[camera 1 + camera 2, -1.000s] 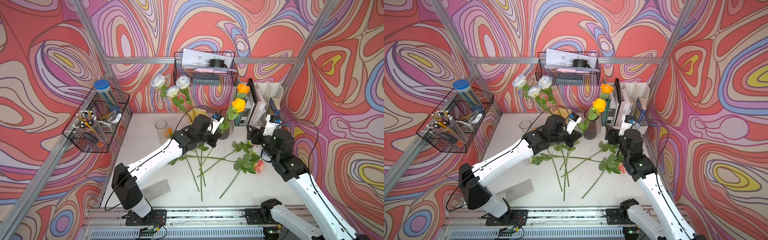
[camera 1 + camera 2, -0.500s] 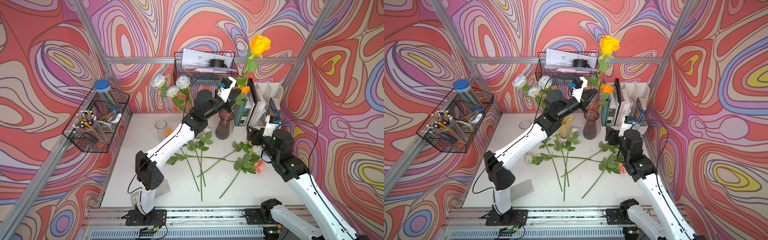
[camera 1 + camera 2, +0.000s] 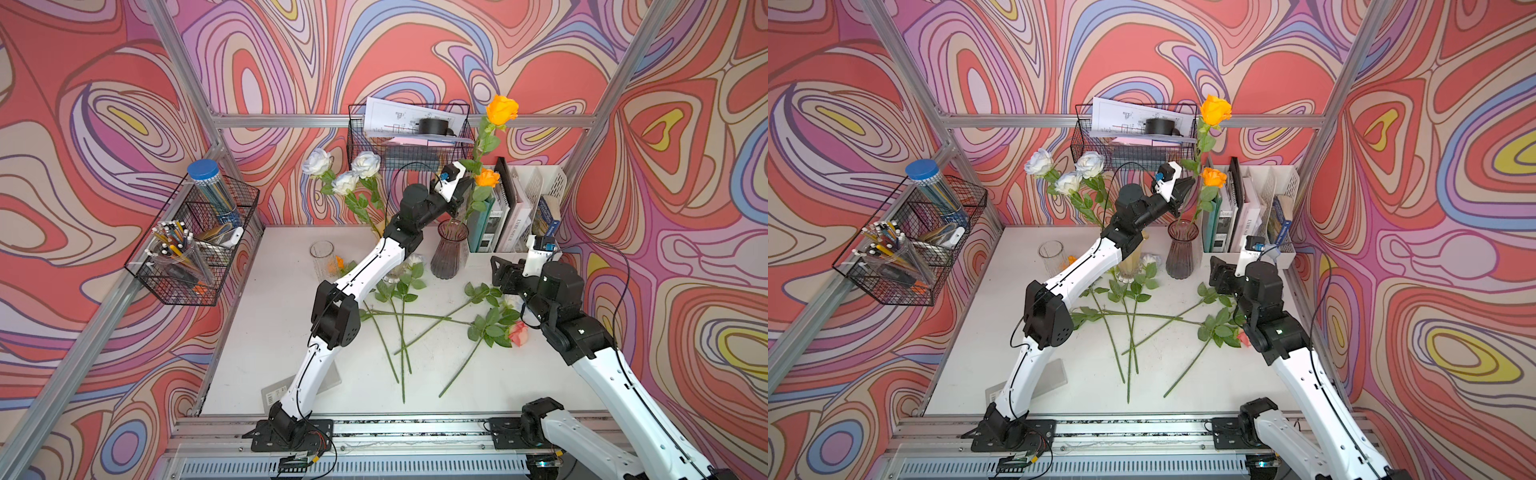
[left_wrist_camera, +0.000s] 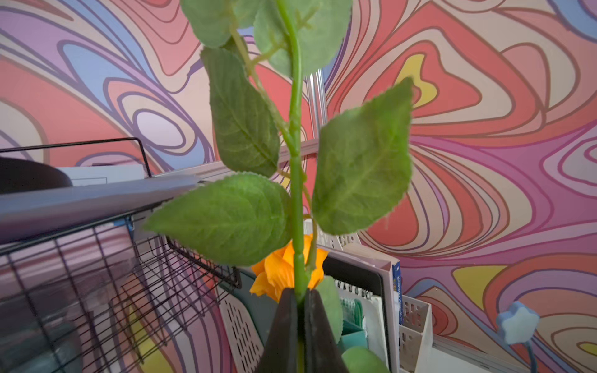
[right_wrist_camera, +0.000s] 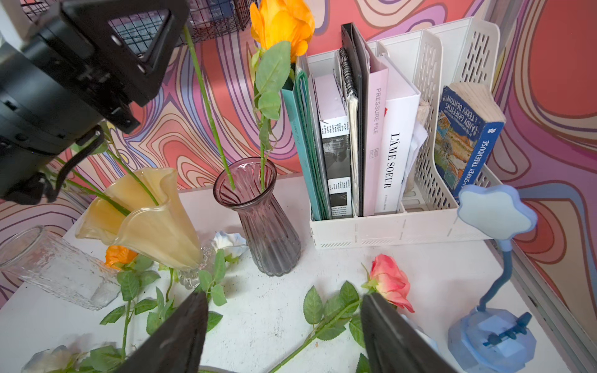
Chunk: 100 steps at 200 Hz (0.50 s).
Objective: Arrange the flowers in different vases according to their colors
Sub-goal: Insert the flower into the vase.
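Held flower: orange rose (image 3: 502, 109), head high above everything else; the foot of its stem sits just inside the mouth of the smoky purple vase (image 5: 265, 226).
Long axis: close to vertical, leaning a little toward the back wall at the top.
Left gripper (image 4: 299, 310): fingers pinched together on the green stem, just under the lowest leaves and above the vase.
Deciding relation: the vase mouth lies below the fingers, along the stem's own line; my judgement is that letting go comes next.
Already inside: a second orange rose (image 3: 487, 178), leaning toward the file rack (image 5: 387, 226).
Right gripper (image 5: 284, 300): jaws wide apart, holding nothing, well above the table (image 3: 270, 332).
Nearer arm: left for the purple vase; right for the pink rose (image 5: 387, 281), just beside one finger.
Other vases: creamy yellow vase (image 5: 145, 219) holds white roses (image 3: 345, 174); clear ribbed vase (image 3: 321, 259) looks empty.
Risk: leaves catching the rim.
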Tool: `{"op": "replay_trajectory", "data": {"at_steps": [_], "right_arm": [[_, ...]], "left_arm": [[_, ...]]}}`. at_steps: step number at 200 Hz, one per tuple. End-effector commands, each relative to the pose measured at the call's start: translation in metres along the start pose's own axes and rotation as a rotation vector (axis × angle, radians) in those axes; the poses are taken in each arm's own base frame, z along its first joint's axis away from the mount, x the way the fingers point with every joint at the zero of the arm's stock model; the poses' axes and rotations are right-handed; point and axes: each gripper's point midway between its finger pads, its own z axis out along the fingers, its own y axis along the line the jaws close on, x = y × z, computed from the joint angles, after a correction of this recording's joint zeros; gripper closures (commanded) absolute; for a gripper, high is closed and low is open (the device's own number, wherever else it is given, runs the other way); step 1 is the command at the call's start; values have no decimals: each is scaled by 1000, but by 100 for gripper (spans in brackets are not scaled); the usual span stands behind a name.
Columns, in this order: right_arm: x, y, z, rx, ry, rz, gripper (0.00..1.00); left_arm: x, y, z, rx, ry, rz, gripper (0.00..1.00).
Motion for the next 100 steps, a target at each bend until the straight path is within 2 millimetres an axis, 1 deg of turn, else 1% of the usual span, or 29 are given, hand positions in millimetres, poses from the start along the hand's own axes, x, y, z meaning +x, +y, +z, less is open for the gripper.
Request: {"op": "replay_trajectory", "data": {"at_steps": [1,11,24,25,29,35,43,46,49,52,58,71,80,85,95,96,100], "right_arm": [[-2,3,-3,-23,-20,-27,23],[-3,3,-3,-22,-20,-33,23],[-3,2,-4,-17,-22,-37,23],[-3,2,-4,-17,-21,-38,23],[-4,2,-4,-17,-25,-37,23],[-5,3,-5,-22,-27,-37,23],[-7,4,-6,-28,-33,-32,23],[-7,4,-7,-29,-36,-31,23],[-8,4,-7,-30,-38,-29,23],[-8,4,-7,-31,-38,-30,22],[-9,5,-8,-33,-40,-27,22],[-9,6,-9,-39,-41,-24,22],[-10,6,-10,-42,-41,-21,22],[-11,7,-11,-44,-42,-19,22],[-13,7,-13,-49,-48,-17,22],[-13,7,-13,-48,-48,-16,22],[-13,7,-14,-48,-48,-15,22]], "left_arm": [[3,-2,1,9,-66,-9,100],[15,-4,0,16,-57,-20,100],[22,-8,-3,33,-46,-48,100],[22,-9,-3,36,-46,-51,99],[25,-10,-4,43,-37,-61,91],[27,-14,-6,55,-28,-79,76],[30,-17,-10,63,-8,-101,45],[31,-19,-11,65,0,-105,35],[29,-20,-13,64,3,-107,29],[31,-21,-14,60,14,-110,25],[30,-23,-18,56,24,-108,21],[30,-27,-28,45,68,-105,18],[25,-29,-35,40,93,-108,16],[17,-30,-39,37,98,-108,16],[11,-34,-51,31,123,-111,15],[13,-34,-52,29,128,-112,14],[7,-35,-57,21,133,-108,14]]}}
